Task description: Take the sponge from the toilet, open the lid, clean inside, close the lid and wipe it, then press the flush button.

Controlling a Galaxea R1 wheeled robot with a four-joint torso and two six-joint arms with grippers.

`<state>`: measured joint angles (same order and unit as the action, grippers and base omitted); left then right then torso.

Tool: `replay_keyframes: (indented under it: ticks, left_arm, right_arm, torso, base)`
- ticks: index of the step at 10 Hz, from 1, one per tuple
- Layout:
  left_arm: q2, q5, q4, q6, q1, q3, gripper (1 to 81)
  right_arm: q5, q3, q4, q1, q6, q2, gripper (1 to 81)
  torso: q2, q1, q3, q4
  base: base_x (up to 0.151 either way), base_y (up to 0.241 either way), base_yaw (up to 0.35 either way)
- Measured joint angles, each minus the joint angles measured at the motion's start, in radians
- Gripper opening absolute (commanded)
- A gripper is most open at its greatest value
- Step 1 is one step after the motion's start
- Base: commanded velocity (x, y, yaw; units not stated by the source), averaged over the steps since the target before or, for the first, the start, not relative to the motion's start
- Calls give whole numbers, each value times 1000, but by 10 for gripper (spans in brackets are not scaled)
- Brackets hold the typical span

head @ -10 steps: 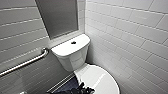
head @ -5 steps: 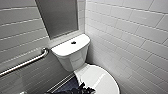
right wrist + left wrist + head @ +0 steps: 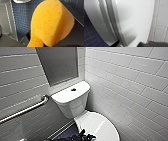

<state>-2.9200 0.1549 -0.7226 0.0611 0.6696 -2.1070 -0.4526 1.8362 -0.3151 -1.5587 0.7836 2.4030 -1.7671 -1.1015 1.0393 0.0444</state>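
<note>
No readable text, labels or numbers — toilet [image 3: 75,100], walls, sponge [image 3: 50,23] all unmarked.

bright, blurry, glare on the lid [image 3: 100,124]

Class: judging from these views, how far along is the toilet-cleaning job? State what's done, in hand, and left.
Done: the sponge is picked up, held by the right gripper. In hand: the left gripper is at the edge of the lid, which lies shut. Left, seemingly: opening it, cleaning inside, closing, wiping, then the flush button.
</note>
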Motion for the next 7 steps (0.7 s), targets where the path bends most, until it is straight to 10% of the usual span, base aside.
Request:
replay_keyframes:
  ticks: [7]
  left_arm:
    - [-24, -5, -24, 18, 3, -38, 811]
  right_arm:
    - [0, 1, 0, 3, 3, 1, 10]
  torso:
    - [0, 0, 0, 0]
  base:
    - [0, 0, 0]
